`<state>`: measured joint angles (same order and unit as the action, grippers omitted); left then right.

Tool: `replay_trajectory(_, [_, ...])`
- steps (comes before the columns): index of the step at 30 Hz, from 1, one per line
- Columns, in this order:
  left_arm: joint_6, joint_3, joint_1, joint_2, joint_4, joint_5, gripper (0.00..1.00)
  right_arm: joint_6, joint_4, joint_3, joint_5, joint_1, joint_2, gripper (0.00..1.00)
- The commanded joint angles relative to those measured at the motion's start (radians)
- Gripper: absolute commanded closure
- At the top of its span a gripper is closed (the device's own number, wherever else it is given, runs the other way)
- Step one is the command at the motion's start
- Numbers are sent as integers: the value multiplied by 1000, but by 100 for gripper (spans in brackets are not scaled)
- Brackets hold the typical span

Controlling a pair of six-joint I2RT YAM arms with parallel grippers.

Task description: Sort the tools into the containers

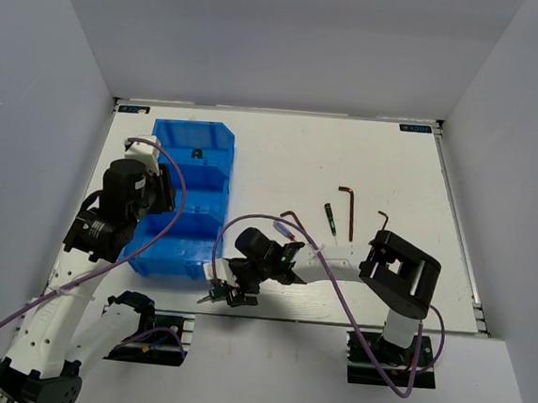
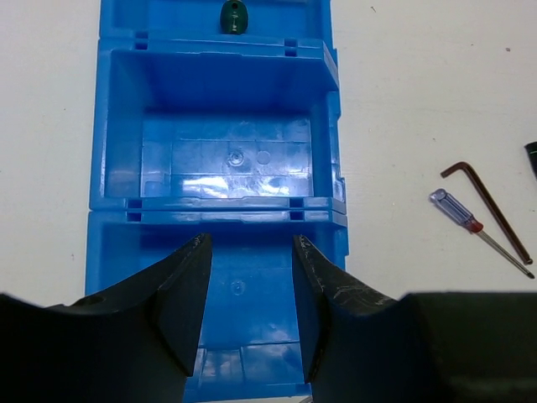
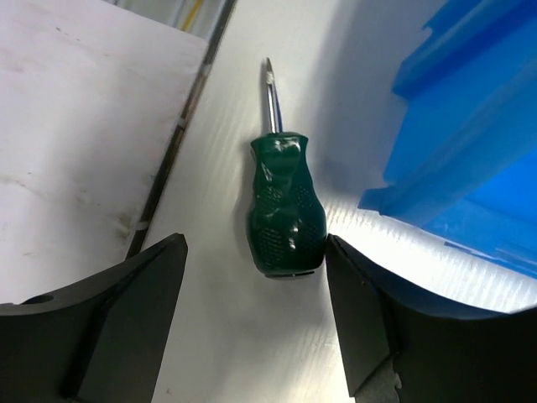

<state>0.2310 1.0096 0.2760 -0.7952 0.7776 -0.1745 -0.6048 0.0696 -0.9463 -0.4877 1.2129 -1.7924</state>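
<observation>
The right gripper (image 3: 256, 248) stands wide open and grasps nothing. A stubby green-handled screwdriver (image 3: 285, 210) lies flat on the desk (image 3: 226, 336) between its fingers, handle nearest and shaft pointing away, just beside a corner of the row of blue bins (image 3: 453, 126). The left gripper (image 2: 249, 256) is likewise open and empty, poised over the nearest bin (image 2: 239, 290). A dark green handle (image 2: 233, 15) sits in the far bin. Right of the bins, a hex key (image 2: 491, 206) and a blue-handled screwdriver (image 2: 457, 210) lie close together on the desk.
</observation>
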Motion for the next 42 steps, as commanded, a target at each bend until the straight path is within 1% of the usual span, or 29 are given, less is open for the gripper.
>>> replay_trajectory(1, [13,1,-6,7,-17,12,46,25,2,-28,29,7,-2,28])
replay_trajectory(7, [13,1,-6,16,-8,12,46,92,25,-83,107,22,-44,30])
replay_trajectory(12, [13,1,-6,25,2,3,46,125,38,-101,130,37,-71,33])
replay_trajectory(14, [13,1,-6,25,2,3,46,126,39,-97,139,39,-73,38])
replay_trajectory(16, [13,10,-6,25,2,3,46,125,33,-94,149,42,-73,51])
replay_trajectory(17, [13,11,-6,25,2,3,46,123,29,-83,150,40,-65,65])
replay_trajectory(19, [13,11,-6,25,2,3,46,105,9,-71,152,37,-49,83])
replay_trajectory(20, [13,11,-6,25,2,3,46,102,-13,-50,153,39,-41,90])
replay_trajectory(21, [13,20,-6,16,2,3,46,91,-20,-39,155,36,-3,100])
replay_trajectory(23, [13,20,-6,16,-9,3,46,63,-57,-3,159,30,30,100])
replay_trajectory(24, [13,20,-6,16,-9,12,46,57,-66,29,159,27,100,100])
replay_trajectory(25, [13,20,-6,16,-18,12,46,31,-105,62,162,16,128,100])
replay_trajectory(27, [22,20,-6,7,-32,23,46,4,-186,96,156,1,249,100])
replay_trajectory(28, [22,20,-6,7,-32,32,46,-1,-232,134,161,-37,277,100])
replay_trajectory(30, [22,9,-6,-4,-52,41,46,-33,-307,147,187,-67,352,100])
replay_trajectory(31, [22,9,-6,-4,-69,55,46,-44,-370,152,207,-117,393,100])
replay_trajectory(32, [22,-2,-6,-13,-69,55,46,-44,-381,150,225,-137,401,100])
replay_trajectory(33, [22,-2,-6,-13,-83,64,46,-50,-389,143,297,-177,403,100])
replay_trajectory(36, [31,-2,-6,-24,-107,73,46,-4,-399,31,418,-274,331,100])
replay_trajectory(37, [31,-2,-6,-24,-116,84,46,26,-412,-100,446,-297,232,100])
replay_trajectory(38, [31,-2,-6,-24,-116,84,46,46,-415,-147,460,-350,196,100])
replay_trajectory(39, [31,7,-6,-24,-116,84,46,83,-421,-308,477,-364,120,100])
replay_trajectory(40, [22,7,-6,-24,-116,84,46,115,-439,-365,480,-381,82,100])
replay_trajectory(41, [22,20,-6,-24,-116,84,46,144,-462,-541,475,-410,-35,100])
replay_trajectory(42, [22,20,-6,-24,-107,84,46,151,-462,-659,468,-420,-68,100])
